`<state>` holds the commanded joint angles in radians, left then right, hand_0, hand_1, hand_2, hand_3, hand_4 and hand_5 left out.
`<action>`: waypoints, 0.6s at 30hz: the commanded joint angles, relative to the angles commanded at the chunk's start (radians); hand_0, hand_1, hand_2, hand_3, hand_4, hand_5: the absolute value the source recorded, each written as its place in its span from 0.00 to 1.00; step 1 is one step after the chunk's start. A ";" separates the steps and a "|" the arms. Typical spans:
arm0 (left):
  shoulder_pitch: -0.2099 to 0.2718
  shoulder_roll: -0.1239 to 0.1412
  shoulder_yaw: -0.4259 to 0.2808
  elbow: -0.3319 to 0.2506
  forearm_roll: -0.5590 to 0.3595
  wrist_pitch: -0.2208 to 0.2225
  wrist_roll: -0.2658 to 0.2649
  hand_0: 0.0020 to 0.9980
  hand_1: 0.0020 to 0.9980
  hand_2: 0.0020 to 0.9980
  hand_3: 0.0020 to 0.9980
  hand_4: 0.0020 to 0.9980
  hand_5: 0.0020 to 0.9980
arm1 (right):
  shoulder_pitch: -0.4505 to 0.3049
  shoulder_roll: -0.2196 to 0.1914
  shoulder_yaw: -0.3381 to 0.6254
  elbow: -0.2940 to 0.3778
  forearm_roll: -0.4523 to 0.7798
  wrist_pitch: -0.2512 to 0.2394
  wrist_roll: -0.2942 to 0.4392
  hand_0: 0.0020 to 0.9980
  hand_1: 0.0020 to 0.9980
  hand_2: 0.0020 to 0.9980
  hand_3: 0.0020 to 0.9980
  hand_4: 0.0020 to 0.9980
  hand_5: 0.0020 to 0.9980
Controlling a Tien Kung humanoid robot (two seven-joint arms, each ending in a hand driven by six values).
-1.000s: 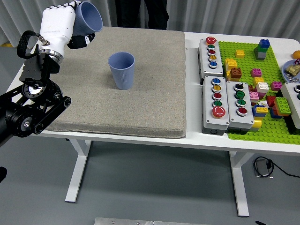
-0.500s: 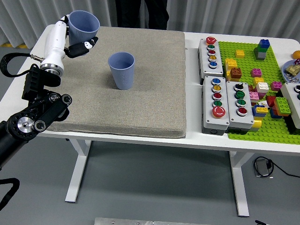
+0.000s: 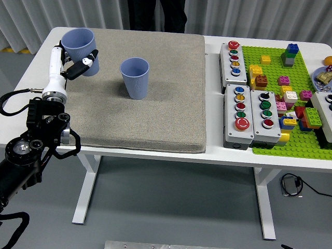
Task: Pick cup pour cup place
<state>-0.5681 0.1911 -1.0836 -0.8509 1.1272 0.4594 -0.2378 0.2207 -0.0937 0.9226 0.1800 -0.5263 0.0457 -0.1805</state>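
Grey mat: left hand apparently clasped around upright blue cup.

A white table on white metal legs stands over a smooth grey floor, its near edge running across the lower middle of the view. A grey fabric mat covers the table's left and centre. Behind the far edge hangs a pale, pleated curtain, with a person in dark clothing standing at the middle of it. A black cable lies coiled on the floor beneath the right side. A yellow strip marks the floor at far left. Lighting is even and soft.
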 joint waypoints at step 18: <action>0.067 -0.062 -0.041 0.120 0.014 0.012 -0.153 0.67 0.66 0.72 0.73 0.68 0.00 | -0.003 0.004 0.006 0.000 -0.013 0.001 -0.003 0.66 0.65 0.67 0.65 0.44 0.12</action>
<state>-0.5006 0.1293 -1.1242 -0.7308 1.1414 0.4719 -0.3907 0.2177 -0.0893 0.9289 0.1800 -0.5391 0.0469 -0.1836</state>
